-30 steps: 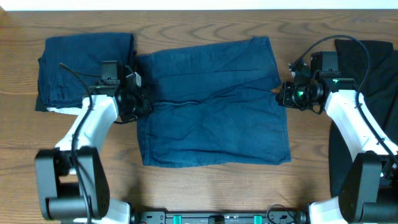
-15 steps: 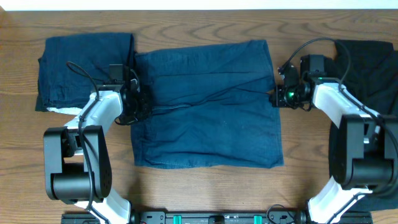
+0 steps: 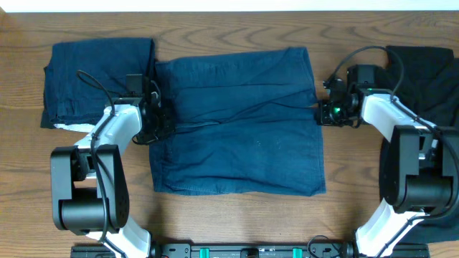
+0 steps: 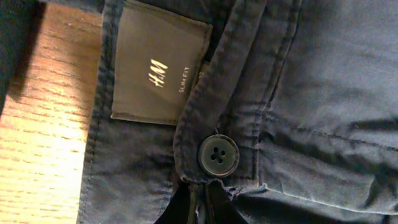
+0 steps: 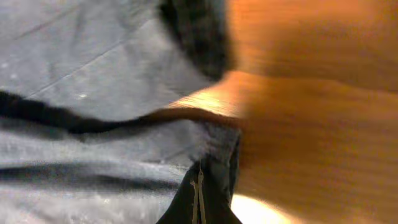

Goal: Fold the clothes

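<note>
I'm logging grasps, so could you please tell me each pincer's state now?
Left pincer: closed, gripping the navy trousers.
Right pincer: closed, gripping the navy trousers' other side.

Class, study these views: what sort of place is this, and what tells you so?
Probably a robotics lab bench, not a home: a left arm and right arm stand at a wooden table, with a spread navy garment, a folded navy garment and a black garment laid out.

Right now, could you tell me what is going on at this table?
Two robot arms hold the blue trousers spread flat mid-table. The left arm has its jaws shut on them by the waist button; the right arm pinches the opposite edge. A folded navy garment lies left, a black garment right.
</note>
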